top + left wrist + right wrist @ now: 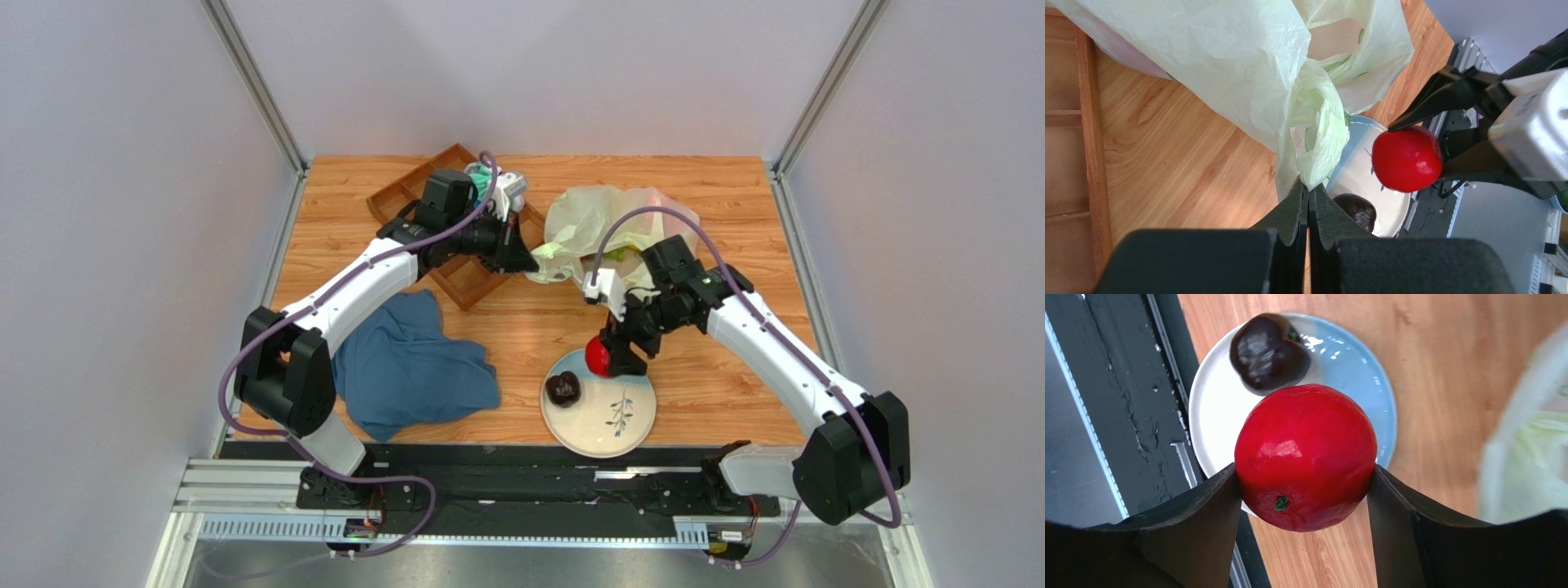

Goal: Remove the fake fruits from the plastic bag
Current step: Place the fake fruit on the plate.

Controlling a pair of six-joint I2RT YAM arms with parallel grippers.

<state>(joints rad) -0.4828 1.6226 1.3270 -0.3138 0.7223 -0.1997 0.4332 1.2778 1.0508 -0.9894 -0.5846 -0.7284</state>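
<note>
Clamped in the right gripper, a red apple hangs over the plate beside a dark fruit; lowering and release should follow, while the left gripper pinches the bag.

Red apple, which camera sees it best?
The right wrist view: the red apple looks biggest there, squeezed in the right pincer above the plate. The left wrist view shows it smaller, sideways. The top view shows only a small red spot.

No readable text, labels, brands or numbers appear on anything here.
</note>
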